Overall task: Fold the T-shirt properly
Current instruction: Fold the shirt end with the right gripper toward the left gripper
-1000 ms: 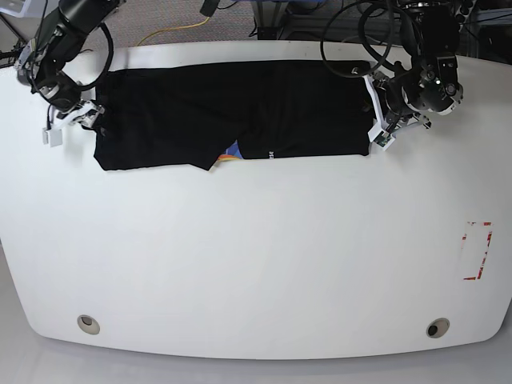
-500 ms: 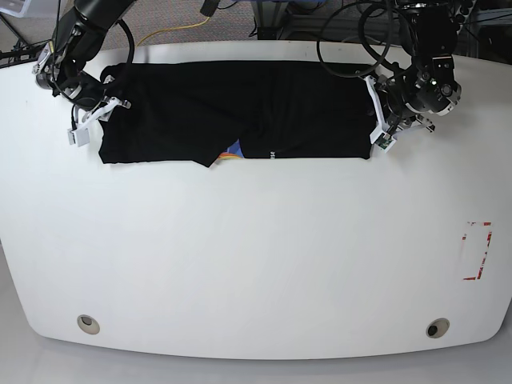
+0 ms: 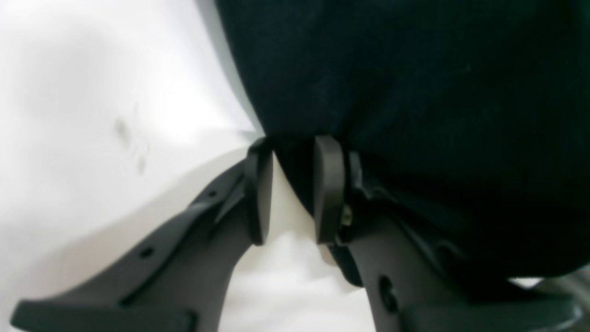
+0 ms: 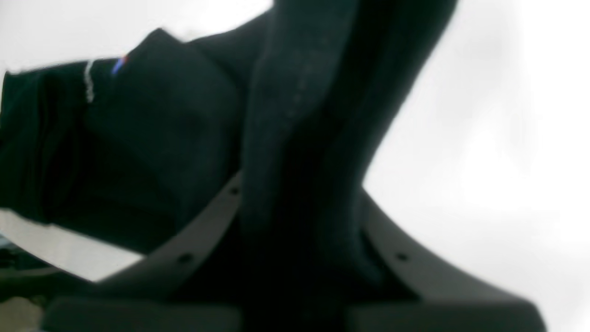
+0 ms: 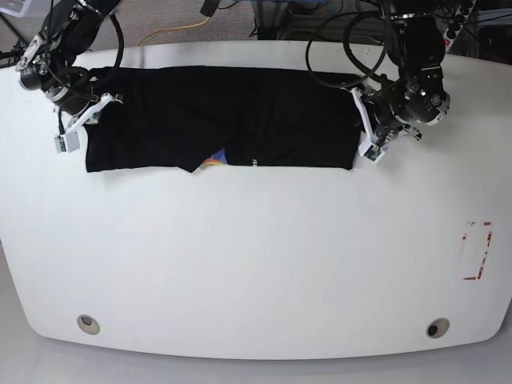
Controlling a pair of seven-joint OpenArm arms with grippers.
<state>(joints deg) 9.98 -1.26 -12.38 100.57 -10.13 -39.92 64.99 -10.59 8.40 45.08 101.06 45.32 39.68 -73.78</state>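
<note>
Counter (image 5: 256, 264) carries the T-shirt (image 5: 240, 120), which lies as a long black band along the far edge, a small colourful print (image 5: 213, 159) peeking from its near hem. Judging by the layout, the step in hand is gripping both short ends of the band so it can be lifted and folded over.

At the band's left end in the base view, the right end effector (image 5: 74, 126) is clamped on a gathered ridge of the T-shirt, with cloth running up between its closed fingers in its wrist view. At the opposite end, the left end effector (image 3: 295, 189) has its jaws narrowly apart, straddling the hem; cloth sits between the tips, but whether they actually pinch it I cannot tell.

Next, the left end likely needs carrying rightward, toward the right end, so the band folds shorter.

Compared with a second ago, the whole T-shirt has slid leftward, and the right end effector has gone from spread to closed.
</note>
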